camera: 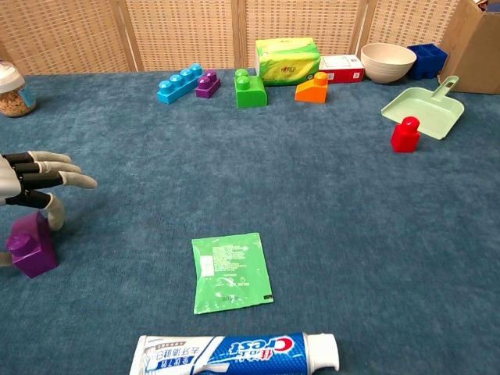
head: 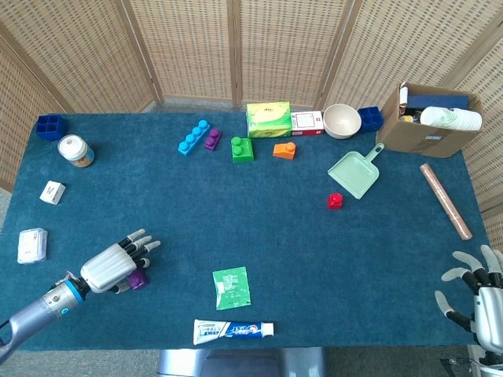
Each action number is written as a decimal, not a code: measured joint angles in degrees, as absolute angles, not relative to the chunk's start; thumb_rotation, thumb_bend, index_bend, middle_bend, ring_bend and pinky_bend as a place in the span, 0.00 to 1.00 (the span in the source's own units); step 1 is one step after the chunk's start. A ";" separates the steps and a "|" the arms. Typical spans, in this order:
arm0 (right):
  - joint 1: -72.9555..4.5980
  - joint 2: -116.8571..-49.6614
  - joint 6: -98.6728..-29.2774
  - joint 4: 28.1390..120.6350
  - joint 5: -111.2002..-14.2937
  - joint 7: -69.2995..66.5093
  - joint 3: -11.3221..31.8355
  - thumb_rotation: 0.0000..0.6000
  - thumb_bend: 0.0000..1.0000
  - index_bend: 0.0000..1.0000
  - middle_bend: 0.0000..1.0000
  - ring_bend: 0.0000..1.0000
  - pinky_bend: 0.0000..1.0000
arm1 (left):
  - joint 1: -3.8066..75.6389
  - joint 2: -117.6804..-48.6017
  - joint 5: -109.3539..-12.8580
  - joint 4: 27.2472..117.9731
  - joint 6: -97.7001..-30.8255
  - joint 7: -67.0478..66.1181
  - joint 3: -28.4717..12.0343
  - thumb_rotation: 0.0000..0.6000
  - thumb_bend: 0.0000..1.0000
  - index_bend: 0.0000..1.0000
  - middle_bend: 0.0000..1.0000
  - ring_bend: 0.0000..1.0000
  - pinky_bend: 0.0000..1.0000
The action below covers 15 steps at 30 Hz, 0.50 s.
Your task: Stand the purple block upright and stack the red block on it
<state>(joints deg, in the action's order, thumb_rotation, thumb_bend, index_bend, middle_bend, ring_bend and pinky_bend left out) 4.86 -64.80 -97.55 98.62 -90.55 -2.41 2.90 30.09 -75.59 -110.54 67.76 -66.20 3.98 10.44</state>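
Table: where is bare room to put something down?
Bare cloth runs across the middle, between the block row with the green block and the green packet. More lies between the packet and the right hand. The back edge near the bowl and dustpan is crowded.

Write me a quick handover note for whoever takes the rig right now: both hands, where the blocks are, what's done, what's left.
Left hand: over the purple block at the table's near left, thumb and forefinger on either side of it; whether it grips the block cannot be told.
Right hand: open, idle at the near right corner, holding nothing.
Purple block: looks upright, stud on top, in the chest view.
Red block: untouched, beside the green dustpan, far right of centre.
Done: purple block appears stood up.
Left: confirm it stands alone, then fetch the red block and stack it on top.
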 measured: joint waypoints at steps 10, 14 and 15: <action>5.10 -65.19 -97.91 98.12 -90.62 -2.69 3.22 1.00 0.24 0.50 0.28 0.01 0.07 | 30.18 -76.36 -109.43 67.10 -67.44 4.93 11.11 1.00 0.29 0.61 0.10 0.00 0.00; 5.10 -65.32 -97.73 97.91 -90.50 -2.85 3.28 1.00 0.24 0.50 0.28 0.01 0.07 | 30.49 -75.89 -108.84 67.76 -67.38 5.92 11.32 1.00 0.29 0.62 0.12 0.00 0.00; 5.09 -65.35 -97.66 97.82 -90.46 -2.92 3.29 1.00 0.24 0.50 0.28 0.01 0.07 | 30.65 -75.64 -108.64 68.10 -67.30 6.09 11.32 1.00 0.29 0.62 0.12 0.00 0.00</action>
